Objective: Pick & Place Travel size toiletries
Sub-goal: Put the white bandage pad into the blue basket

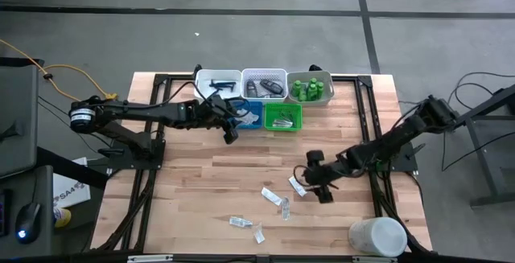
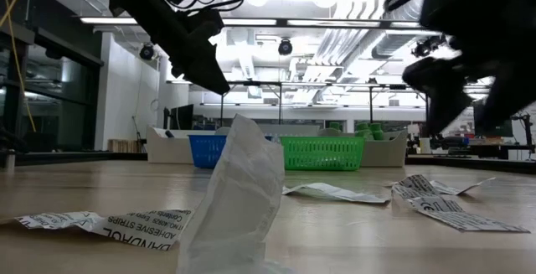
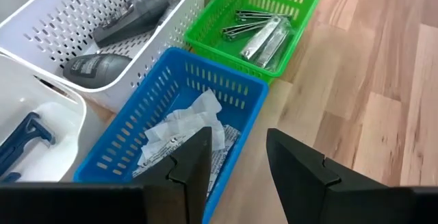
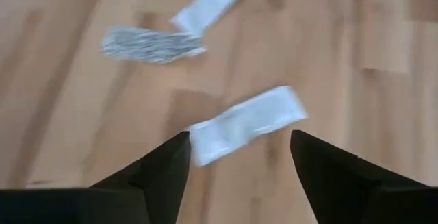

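Observation:
Several clear and white flat packets lie flat on the wooden table: one (image 1: pixel 296 186) beside my right gripper (image 1: pixel 312 182), others nearer the near edge (image 1: pixel 269 195), (image 1: pixel 240 221). In the right wrist view a white packet (image 4: pixel 246 124) lies between and just beyond the open fingers of the right gripper (image 4: pixel 239 142), which hovers above it. My left gripper (image 1: pixel 231 133) is open and empty over the blue tray (image 3: pixel 123 142), which holds crumpled white packets (image 3: pixel 185 128). Dark grey pieces (image 3: pixel 130 11) lie in a white tray, and thin metal pieces in clear wrap (image 3: pixel 263 35) in the green tray.
Five trays stand in a cluster at the table's far side: three white (image 1: pixel 219 82), one with green bottles (image 1: pixel 311 88), then blue (image 1: pixel 249 118) and green (image 1: pixel 283 117). A large white cylinder (image 1: pixel 376 237) stands at the near right corner. Bare wood lies between the trays and the packets.

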